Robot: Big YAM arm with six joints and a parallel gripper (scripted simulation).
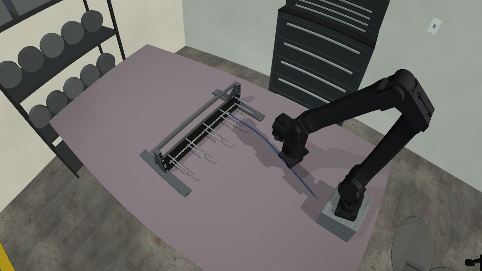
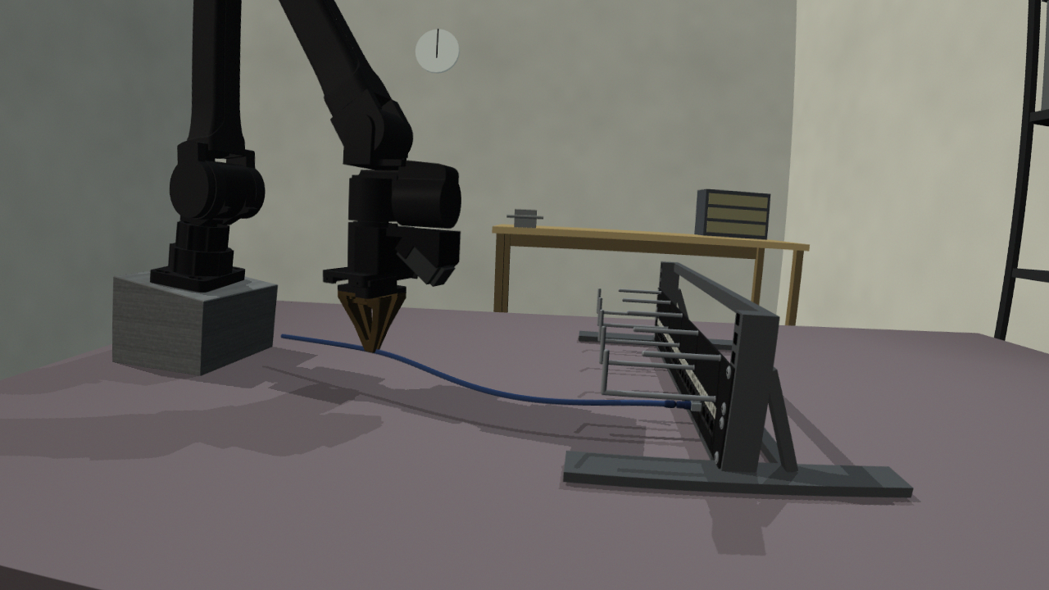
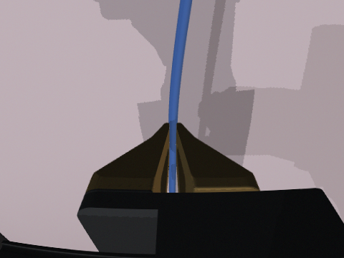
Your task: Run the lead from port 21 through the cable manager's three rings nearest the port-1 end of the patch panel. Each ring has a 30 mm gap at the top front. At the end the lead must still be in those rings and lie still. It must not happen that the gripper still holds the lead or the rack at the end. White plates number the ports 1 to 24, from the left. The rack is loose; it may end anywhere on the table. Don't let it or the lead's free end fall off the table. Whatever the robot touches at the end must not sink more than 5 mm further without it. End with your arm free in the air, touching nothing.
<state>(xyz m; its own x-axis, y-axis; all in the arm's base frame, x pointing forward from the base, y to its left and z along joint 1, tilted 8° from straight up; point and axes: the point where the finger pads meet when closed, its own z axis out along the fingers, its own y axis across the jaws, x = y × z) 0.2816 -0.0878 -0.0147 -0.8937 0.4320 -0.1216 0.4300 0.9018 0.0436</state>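
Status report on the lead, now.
Gripper shut on lead, lifted off table. Far end plugged into panel. Not in any ring. Nothing in the way.

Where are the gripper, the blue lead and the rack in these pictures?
gripper (image 2: 371, 351): exterior view, tips of the fingers shut on the lead.
blue lead (image 2: 476, 386): exterior view, sagging middle stretch.
rack (image 1: 192, 122): top view, grey top bar.
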